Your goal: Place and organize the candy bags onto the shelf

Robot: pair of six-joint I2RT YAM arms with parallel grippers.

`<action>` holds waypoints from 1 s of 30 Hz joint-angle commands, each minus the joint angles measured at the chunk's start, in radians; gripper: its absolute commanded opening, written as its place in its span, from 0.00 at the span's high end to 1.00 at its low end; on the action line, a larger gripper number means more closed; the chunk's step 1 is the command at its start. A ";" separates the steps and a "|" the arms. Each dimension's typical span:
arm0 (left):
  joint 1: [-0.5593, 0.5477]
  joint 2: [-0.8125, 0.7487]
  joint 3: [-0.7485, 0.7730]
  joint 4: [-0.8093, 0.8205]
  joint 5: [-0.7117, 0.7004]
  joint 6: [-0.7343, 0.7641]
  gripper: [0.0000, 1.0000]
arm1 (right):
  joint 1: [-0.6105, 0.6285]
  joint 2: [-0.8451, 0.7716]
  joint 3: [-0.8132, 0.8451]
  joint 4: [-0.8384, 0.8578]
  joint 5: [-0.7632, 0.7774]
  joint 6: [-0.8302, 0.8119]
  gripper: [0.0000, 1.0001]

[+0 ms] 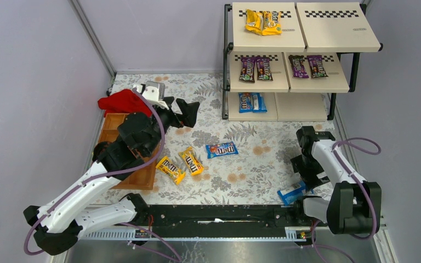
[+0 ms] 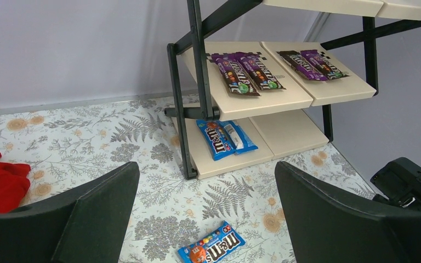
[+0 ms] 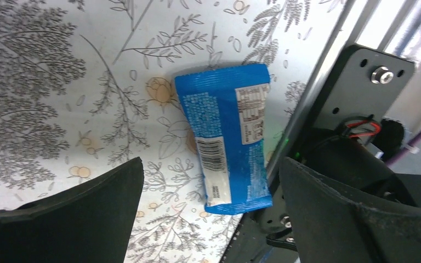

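Observation:
The shelf (image 1: 307, 82) stands at the back right. Its top board holds yellow candy bags (image 1: 263, 22), the middle board purple-brown pairs (image 1: 255, 68) (image 1: 308, 66), the bottom board blue ones (image 1: 251, 102). On the table lie two yellow bags (image 1: 170, 169) (image 1: 191, 160) and a blue bag (image 1: 222, 149). My left gripper (image 2: 206, 167) hangs open above and behind that blue bag (image 2: 211, 247), facing the shelf (image 2: 197, 98). My right gripper (image 3: 211, 164) is open over another blue bag (image 3: 208, 109), which lies face down at the table's near edge (image 1: 292, 192).
A brown wooden tray (image 1: 112, 131) sits at the left under my left arm, with a red cloth (image 1: 123, 101) behind it. A black rail (image 1: 219, 215) runs along the near edge. Grey walls close in on the left, back and right.

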 commanded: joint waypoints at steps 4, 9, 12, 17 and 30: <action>-0.011 -0.013 0.005 0.044 -0.011 0.005 0.01 | -0.004 -0.038 -0.090 0.144 -0.008 0.081 0.00; -0.011 -0.007 0.002 0.046 -0.013 0.005 0.01 | -0.003 -0.025 -0.126 0.192 -0.024 0.077 0.00; -0.011 -0.006 0.004 0.043 -0.010 0.003 0.01 | -0.005 -0.008 -0.141 0.235 -0.050 0.051 0.00; -0.011 -0.001 0.005 0.043 -0.011 0.003 0.01 | -0.002 0.009 -0.140 0.310 -0.114 -0.035 0.04; 0.002 0.014 0.008 0.037 -0.008 0.000 0.01 | 0.326 0.216 0.085 0.532 -0.162 -0.341 0.08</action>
